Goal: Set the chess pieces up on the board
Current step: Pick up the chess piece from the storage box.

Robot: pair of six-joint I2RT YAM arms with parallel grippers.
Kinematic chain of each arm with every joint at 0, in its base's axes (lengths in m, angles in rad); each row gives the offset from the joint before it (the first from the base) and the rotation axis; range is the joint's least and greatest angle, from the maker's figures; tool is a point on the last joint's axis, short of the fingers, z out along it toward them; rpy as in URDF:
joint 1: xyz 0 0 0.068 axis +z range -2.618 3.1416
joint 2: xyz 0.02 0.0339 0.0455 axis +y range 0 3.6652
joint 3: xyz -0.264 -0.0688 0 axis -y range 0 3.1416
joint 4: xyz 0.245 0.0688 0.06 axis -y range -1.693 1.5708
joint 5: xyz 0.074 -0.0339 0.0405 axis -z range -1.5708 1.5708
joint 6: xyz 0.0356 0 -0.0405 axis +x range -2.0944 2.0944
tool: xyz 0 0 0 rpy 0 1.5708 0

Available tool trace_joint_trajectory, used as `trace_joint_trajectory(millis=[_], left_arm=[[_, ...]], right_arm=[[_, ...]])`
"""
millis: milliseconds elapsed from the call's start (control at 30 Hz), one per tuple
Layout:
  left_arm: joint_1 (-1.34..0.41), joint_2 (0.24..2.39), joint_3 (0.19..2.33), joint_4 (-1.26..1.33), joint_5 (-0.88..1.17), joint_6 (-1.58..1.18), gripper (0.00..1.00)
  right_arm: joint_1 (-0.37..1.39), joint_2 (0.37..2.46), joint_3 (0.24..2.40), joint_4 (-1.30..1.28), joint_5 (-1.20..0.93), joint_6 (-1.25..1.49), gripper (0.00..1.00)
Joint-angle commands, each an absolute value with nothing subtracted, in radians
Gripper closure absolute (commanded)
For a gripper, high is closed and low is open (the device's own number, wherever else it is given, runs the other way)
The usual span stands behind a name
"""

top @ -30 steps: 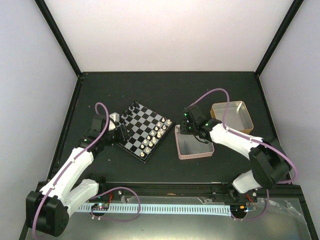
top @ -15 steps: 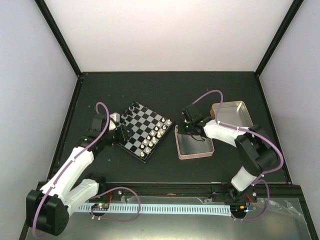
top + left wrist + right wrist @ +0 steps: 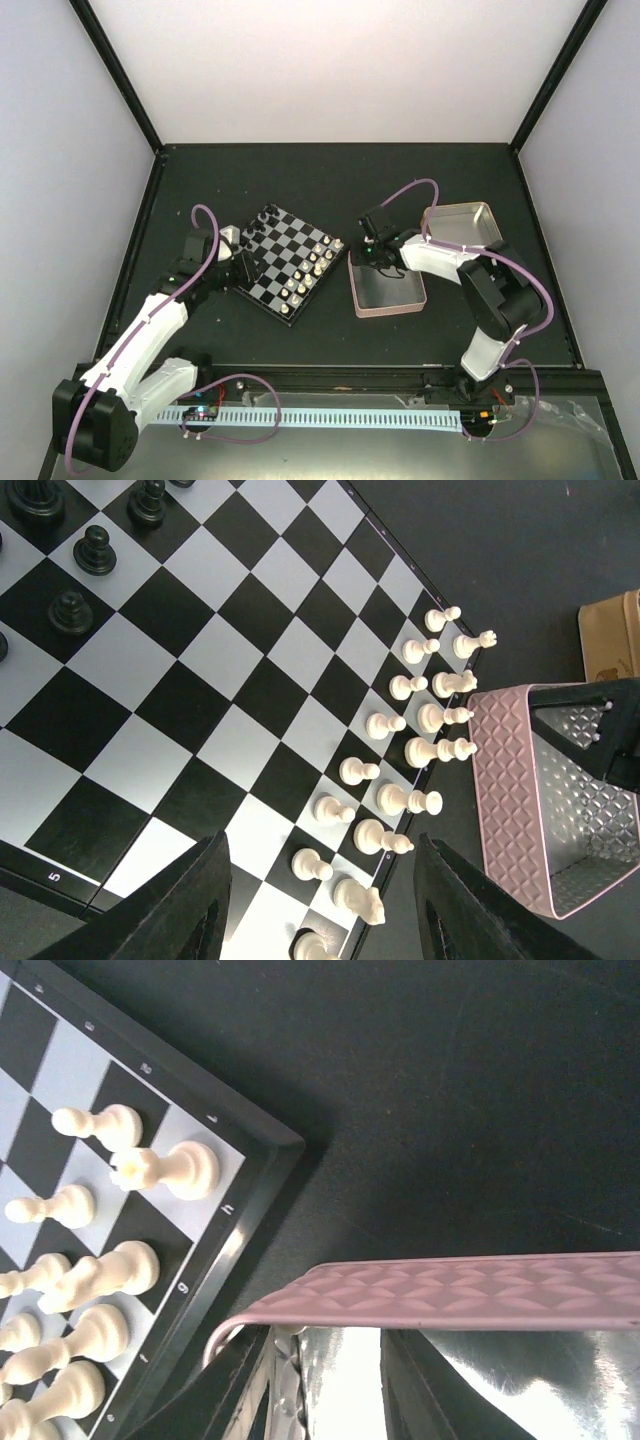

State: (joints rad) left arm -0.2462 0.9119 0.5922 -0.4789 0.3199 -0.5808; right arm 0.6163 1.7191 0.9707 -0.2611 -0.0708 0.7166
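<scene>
Reaching into pink tin [image 3: 450,1285]: right claw [image 3: 325,1385] spread, tips low by the rim; possibly one cream piece there, view poor. Chess pieces [image 3: 420,750] stand in two rows on board [image 3: 250,1195], just left of claw. Pinch gently, lift straight, clear rim. Left claw [image 3: 320,900] spread above board.

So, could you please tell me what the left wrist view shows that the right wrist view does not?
Only the left wrist view shows the black chess figures and a corner of the gold tin. Only the right wrist view shows the letters on the edge of the board. Both share the cream-white chess pieces and the pink tin.
</scene>
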Motion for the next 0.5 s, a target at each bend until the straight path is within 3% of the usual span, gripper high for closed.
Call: trace_joint_trajectory(millis=[0, 467], left_arm=[[-0.245, 0.905, 0.629, -0.477, 0.330, -0.583, 0.48], [-0.245, 0.913, 0.624, -0.471, 0.329, -0.588, 0.48]], right_arm=[[0.611, 1.752, 0.998, -0.264, -0.050, 0.730, 0.70], [0.619, 1.741, 1.014, -0.360, 0.091, 0.707, 0.79]])
